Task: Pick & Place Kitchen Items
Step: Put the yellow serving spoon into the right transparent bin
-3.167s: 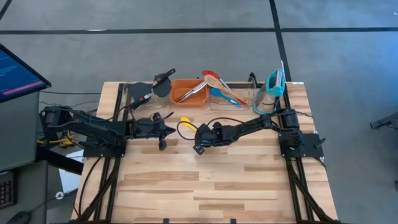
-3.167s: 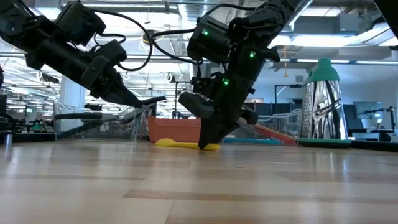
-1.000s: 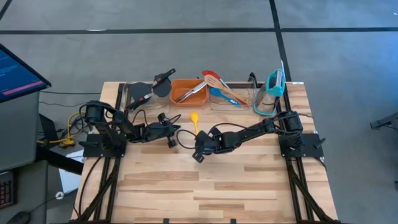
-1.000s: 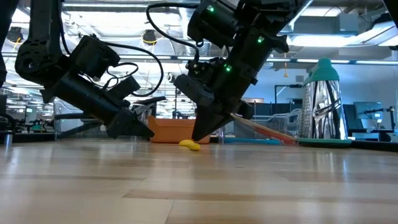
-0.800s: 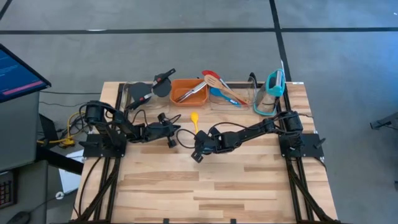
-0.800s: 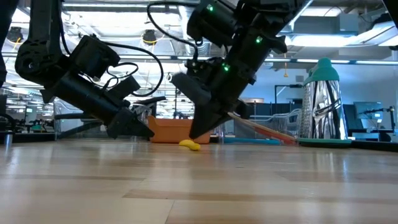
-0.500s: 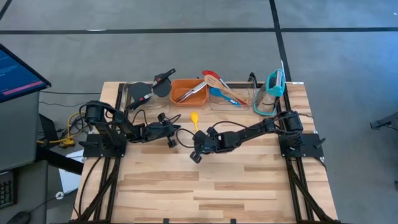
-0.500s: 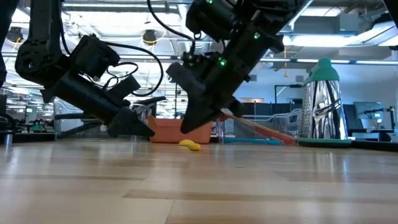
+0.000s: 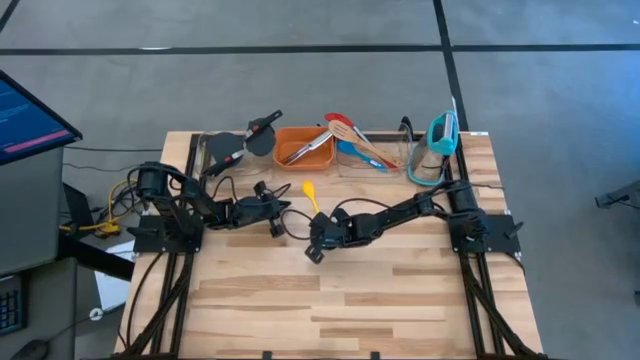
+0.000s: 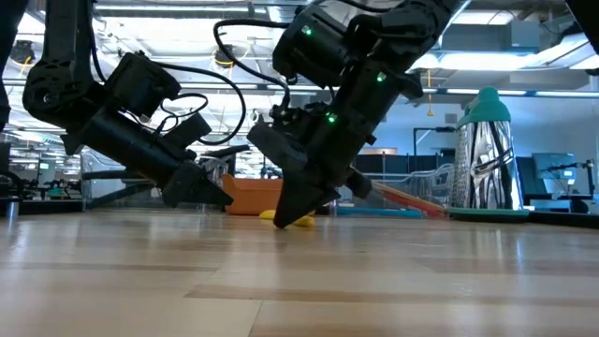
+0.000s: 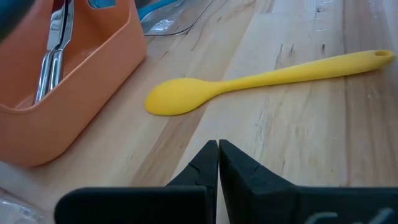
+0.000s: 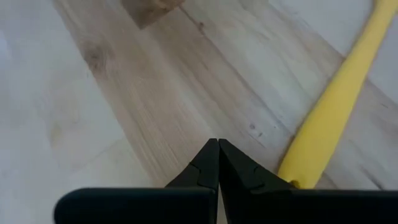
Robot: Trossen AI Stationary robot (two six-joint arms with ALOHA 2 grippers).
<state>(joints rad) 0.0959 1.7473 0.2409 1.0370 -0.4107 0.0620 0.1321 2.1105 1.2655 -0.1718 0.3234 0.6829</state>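
Observation:
A yellow spoon (image 9: 311,190) lies flat on the wooden table, its bowl (image 11: 176,98) near the orange bin and its handle (image 12: 329,118) running toward the table's near side. My right gripper (image 9: 310,238) is shut. It slants down with its tips low over the table, just left of the handle's free end. My left gripper (image 9: 288,207) is shut too and waits left of the spoon, pointing at it (image 11: 217,144). Nothing is between its fingers. My right gripper slants down from the table's right, shut, with the spoon handle's free end (image 12: 297,177) close against the outer side of one finger (image 12: 261,180). I cannot tell whether the finger touches the handle. The spoon lies flat on the table.
The orange bin (image 9: 304,147) with metal tongs stands at the far edge, between a clear bin with black utensils (image 9: 225,150) and a clear bin with red, blue and wooden utensils (image 9: 365,150). A teal-framed grater (image 10: 485,154) stands far right. Bare wood fills the near half.
My right gripper has sunk toward the table and drifted a little toward the table's left edge, staying shut. In the low view its tips now stand in front of the yellow spoon. The spoon has turned and shifted on the table.

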